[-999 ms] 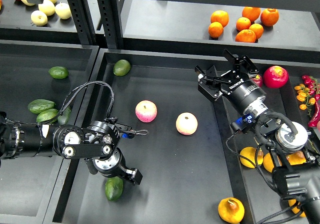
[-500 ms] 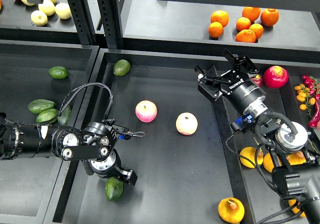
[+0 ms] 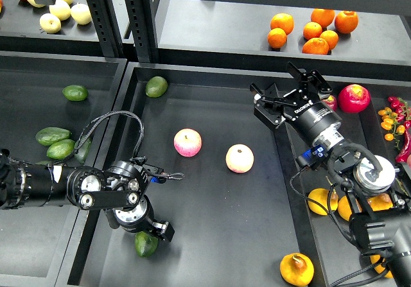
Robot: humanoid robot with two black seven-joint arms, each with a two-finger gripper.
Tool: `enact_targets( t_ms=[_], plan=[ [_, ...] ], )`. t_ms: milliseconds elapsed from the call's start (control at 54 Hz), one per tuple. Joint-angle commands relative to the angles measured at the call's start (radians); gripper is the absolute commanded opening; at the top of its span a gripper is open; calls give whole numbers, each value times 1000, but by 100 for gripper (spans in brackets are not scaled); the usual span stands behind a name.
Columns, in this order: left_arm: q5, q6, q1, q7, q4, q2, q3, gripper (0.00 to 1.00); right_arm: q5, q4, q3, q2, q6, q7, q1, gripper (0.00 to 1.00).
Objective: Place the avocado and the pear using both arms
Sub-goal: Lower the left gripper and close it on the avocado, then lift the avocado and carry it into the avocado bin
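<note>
While the avocado lies low, two apples dot the black tray.

Black trays stood side by side on a dark rack, with a black upright post between them. Behind them was a grey shelf. The light was even and rather bright.

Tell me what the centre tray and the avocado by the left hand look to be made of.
Centre tray: matte black, probably plastic or coated metal; dull, even sheen, raised rim. Avocado: smooth green skin with slight gloss; real or plastic replica, cannot tell.
</note>
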Motion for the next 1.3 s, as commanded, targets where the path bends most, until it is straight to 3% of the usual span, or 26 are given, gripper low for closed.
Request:
enact_targets(
  t_ms=[0, 167, 296, 389, 407, 426, 463, 574, 888, 1277],
  plan=[
    [2, 0, 16, 0, 10, -3, 0, 99, 0, 0, -1, 0, 0, 0, -1, 100],
    [3, 0, 34, 0, 10, -8, 0, 98, 0, 0, 0, 0, 0, 0, -1, 100],
    [2, 0, 41, 0, 9, -11, 0, 88, 0, 0, 0, 0, 0, 0, -1, 100],
    [-8, 0, 51, 0, 12, -14, 0, 74, 0, 0, -1, 0, 0, 0, -2, 100],
    [-9, 0, 53, 0, 14, -11, 0, 68, 0, 0, 0, 0, 0, 0, -2, 100],
    [-18, 0, 53, 0, 17, -9, -2, 52, 0, 0, 0, 0, 0, 0, -4, 100],
    [-32, 0, 54, 0, 23, -9, -5, 42, 0, 0, 0, 0, 0, 0, -4, 100],
    [-77, 0, 62, 0, 43, -1, -14, 26, 0, 0, 0, 0, 1, 0, -7, 100],
    [-161, 0, 48, 0, 46, 2, -22, 9, 0, 0, 2, 0, 3, 0, -11, 100],
    [-302, 0, -65, 0, 50, 34, -51, 10, 0, 0, -3, 0, 5, 0, -13, 100]
  ],
)
